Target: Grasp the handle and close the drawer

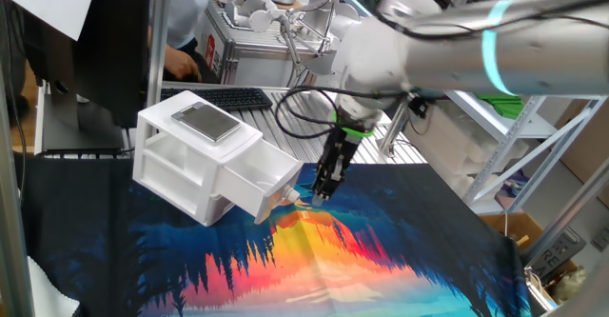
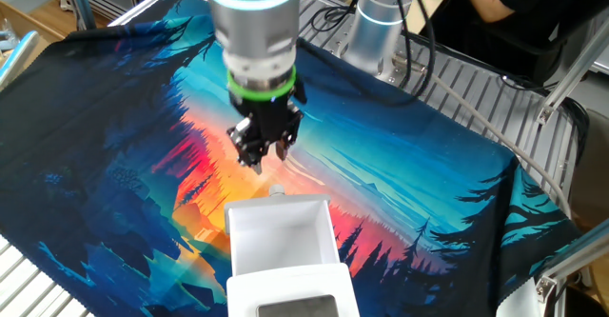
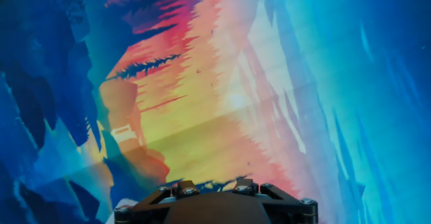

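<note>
The white cabinet (image 1: 195, 160) stands on the colourful cloth (image 1: 381, 250); its drawer (image 1: 255, 186) is pulled out toward the middle of the table, and the small white handle (image 1: 288, 196) sits on the drawer front; the gripper (image 1: 324, 191) points down just to the right of the handle, very near it; I cannot tell if the fingers are apart or together, or if they touch the handle; a keyboard (image 1: 238, 97) lies far behind.
</note>
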You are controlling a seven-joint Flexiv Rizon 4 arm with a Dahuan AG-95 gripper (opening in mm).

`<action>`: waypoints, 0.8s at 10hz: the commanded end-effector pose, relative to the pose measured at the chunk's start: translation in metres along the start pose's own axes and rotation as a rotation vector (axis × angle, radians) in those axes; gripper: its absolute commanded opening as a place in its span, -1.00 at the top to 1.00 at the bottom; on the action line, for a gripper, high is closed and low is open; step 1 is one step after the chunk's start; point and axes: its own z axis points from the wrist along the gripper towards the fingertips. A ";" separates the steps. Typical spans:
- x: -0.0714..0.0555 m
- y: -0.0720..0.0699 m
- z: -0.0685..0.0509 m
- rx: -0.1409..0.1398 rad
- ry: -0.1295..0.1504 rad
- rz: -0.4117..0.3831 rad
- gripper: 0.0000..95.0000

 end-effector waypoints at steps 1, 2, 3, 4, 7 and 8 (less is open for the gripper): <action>0.005 0.003 0.002 0.004 0.009 0.009 0.20; 0.005 0.003 0.002 -0.031 0.027 0.007 0.60; 0.006 0.003 0.001 -0.047 0.034 0.021 1.00; 0.006 0.003 0.001 -0.053 0.017 0.059 0.60; 0.009 0.002 -0.001 -0.077 -0.047 0.099 0.60; 0.010 0.001 -0.001 -0.077 -0.047 0.096 0.60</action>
